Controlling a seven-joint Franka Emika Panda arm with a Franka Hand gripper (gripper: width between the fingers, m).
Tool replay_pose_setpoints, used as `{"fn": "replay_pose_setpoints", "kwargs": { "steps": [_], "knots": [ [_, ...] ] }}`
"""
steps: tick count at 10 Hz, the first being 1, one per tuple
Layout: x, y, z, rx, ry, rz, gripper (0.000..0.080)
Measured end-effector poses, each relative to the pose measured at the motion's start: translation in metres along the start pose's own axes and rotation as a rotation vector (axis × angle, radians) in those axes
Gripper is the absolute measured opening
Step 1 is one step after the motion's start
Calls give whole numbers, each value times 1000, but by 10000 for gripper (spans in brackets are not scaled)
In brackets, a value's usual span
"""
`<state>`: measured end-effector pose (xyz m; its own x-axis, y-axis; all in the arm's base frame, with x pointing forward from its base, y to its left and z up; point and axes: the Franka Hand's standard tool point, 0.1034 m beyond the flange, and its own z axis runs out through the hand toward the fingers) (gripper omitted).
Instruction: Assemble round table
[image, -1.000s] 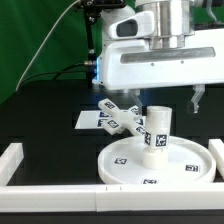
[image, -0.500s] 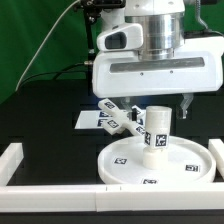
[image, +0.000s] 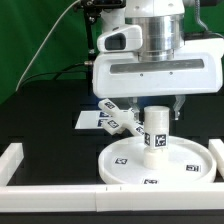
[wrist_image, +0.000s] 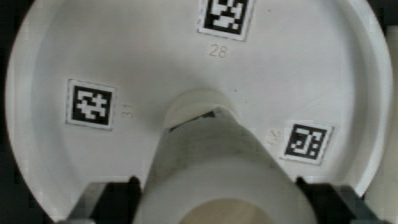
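The wide rimmed round disc (image: 120, 168) lies flat on the black table, with the short thick cylinder (image: 156, 132) standing upright on its middle. The flat-armed piece (image: 118, 116) lies behind the disc, towards the exterior view's left. My gripper (image: 157, 104) hangs straight over the cylinder's top, closed on the cylinder, with one fingertip on each side. The wrist view shows the disc (wrist_image: 107, 60), the cylinder (wrist_image: 222, 150) rising between the dark fingers (wrist_image: 121, 200), and my gripper (wrist_image: 217, 200) astride it.
The marker board (image: 86, 120) lies behind the flat-armed piece. Long white border rails run along the front (image: 60, 198), the exterior view's left (image: 12, 158) and its right (image: 216, 150). A green backdrop stands behind the table.
My gripper has come down towards the cylinder, and its fingertips are now a little below the cylinder's top. The parts have not moved.
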<state>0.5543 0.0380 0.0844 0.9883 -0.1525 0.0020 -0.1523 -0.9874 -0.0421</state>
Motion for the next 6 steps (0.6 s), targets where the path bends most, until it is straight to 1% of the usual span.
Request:
{"fn": "replay_pose_setpoints", "kwargs": {
  "steps": [3,5,6],
  "knots": [
    [1,-2,1,-2,9,239,404],
    [5,-4,1,4,18,469,406],
    [6,-4,1,13,17,571,406]
  ]
}}
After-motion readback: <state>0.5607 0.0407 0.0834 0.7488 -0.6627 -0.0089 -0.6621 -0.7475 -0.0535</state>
